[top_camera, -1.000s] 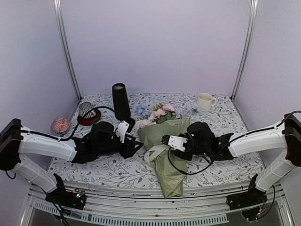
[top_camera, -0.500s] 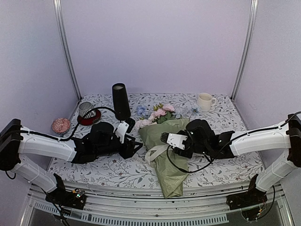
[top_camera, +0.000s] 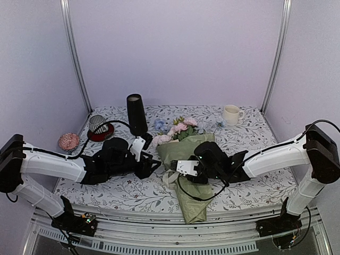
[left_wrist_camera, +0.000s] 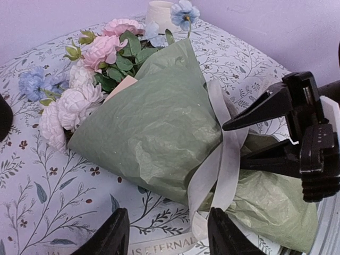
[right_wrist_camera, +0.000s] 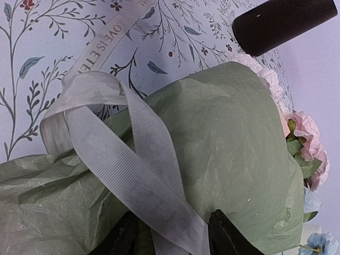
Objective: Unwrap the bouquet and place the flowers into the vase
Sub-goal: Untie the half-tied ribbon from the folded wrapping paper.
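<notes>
We see the bouquet (top_camera: 183, 150) lying on its side mid-table, its blooms pointing to the far wall and the narrow tail of its sage-green paper running back to the near edge of the table (top_camera: 255, 139), where it seems to hang a little over the rail. The flowers (top_camera: 179, 128) spill from the wide mouth of the wrap, and the palest ones lie close to the foot of the vase (top_camera: 136, 113) without touching it. The vase stands upright at the far left of the bundle. Our left gripper (left_wrist_camera: 167, 223) is raised beside the bouquet's left edge, its fingers parted about halfway and empty, with only the cloth and the printed ribbon tail (right_wrist_camera: 101, 48) lying between them. Our right gripper (right_wrist_camera: 172, 226) comes in from the other side at the tied waist, jaws apart, and the cream ribbon (right_wrist_camera: 133, 159) runs between its fingers; we do not see them pinch it. The two claws face each other across the knot with little space between them. The widest bare cloth lies right of the bouquet, as far as the mug (top_camera: 231, 114) in the far right corner. On the left a striped cup (top_camera: 96, 124) and a pink ball (top_camera: 68, 141) sit close to the side wall.
</notes>
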